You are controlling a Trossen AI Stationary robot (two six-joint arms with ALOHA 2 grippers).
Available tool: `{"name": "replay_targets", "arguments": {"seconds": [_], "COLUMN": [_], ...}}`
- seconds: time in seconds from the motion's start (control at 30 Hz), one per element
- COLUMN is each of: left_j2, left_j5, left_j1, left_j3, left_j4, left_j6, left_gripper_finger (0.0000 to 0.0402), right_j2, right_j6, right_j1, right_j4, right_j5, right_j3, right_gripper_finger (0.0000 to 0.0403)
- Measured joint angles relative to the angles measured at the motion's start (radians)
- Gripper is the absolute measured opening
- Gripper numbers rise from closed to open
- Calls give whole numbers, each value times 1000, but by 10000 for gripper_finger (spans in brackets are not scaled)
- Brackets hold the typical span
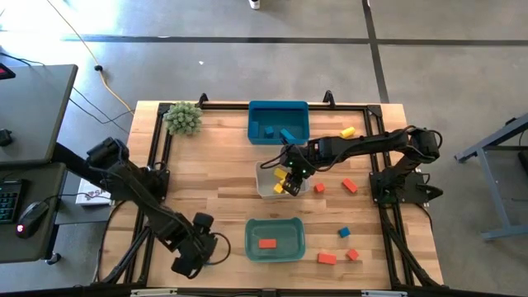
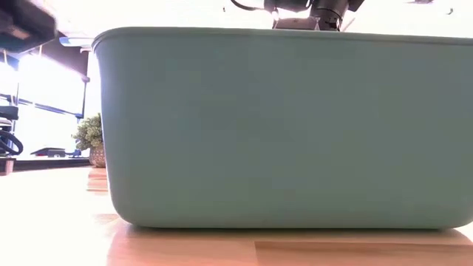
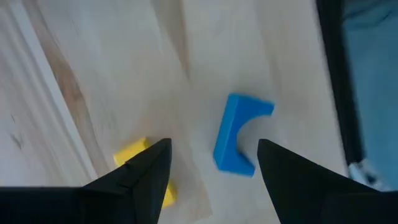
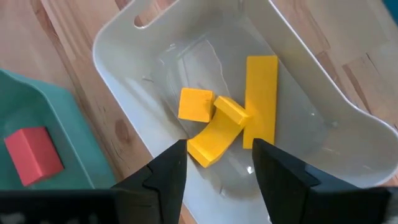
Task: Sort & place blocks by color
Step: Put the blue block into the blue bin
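You had the wooden table point(image 1: 223, 177) carrying three bins down its middle: the blue bin point(image 1: 298, 110) at the far edge, the white bin point(image 1: 266, 191) in the centre and the teal bin point(image 1: 252, 247) nearest the front. In the low view the teal bin's wall point(image 2: 281, 125) filled nearly the whole frame, and the plant ball point(image 2: 90, 137) showed past it on the left.

Your right gripper point(image 1: 290, 177) hung over the white bin with its fingers apart and nothing between them. Your left gripper point(image 1: 194, 252) sat low at the front left of the table, its fingers point(image 3: 146, 174) spread wide and gripping nothing.

A card point(image 1: 95, 195) lay off the table's left edge; its print was too small to read.

The right wrist view showed you what the overhead one barely did: three yellow blocks in the white bin point(image 4: 124, 68), a bar point(image 4: 261, 99), an arch point(image 4: 211, 144) and a cube, all touching in a cluster. It also caught the red block point(image 4: 34, 155) in the teal bin.

The left wrist view showed a blue arch block point(image 3: 238, 140) lying between the fingers' tips and a yellow block point(image 3: 134, 154) partly hidden behind one finger; the overhead view did not show either.

Overhead, loose blocks lay right of the bins: a yellow one point(image 1: 348, 132), two red point(image 1: 318, 188) point(image 1: 350, 186), a blue one point(image 1: 344, 233) and two more red point(image 1: 327, 258) point(image 1: 352, 254).
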Motion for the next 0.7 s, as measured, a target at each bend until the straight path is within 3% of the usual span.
{"name": "replay_targets", "arguments": {"seconds": [0.7], "left_j2": [214], "left_j5": [41], "left_j1": [-32], "left_j3": [-1], "left_j4": [81], "left_j6": [14], "left_gripper_finger": [215], "right_j2": [0], "right_j6": [-12], "right_j1": [5], "right_j4": [-15], "right_j5": [-9], "right_j3": [0], "right_gripper_finger": [170]}}
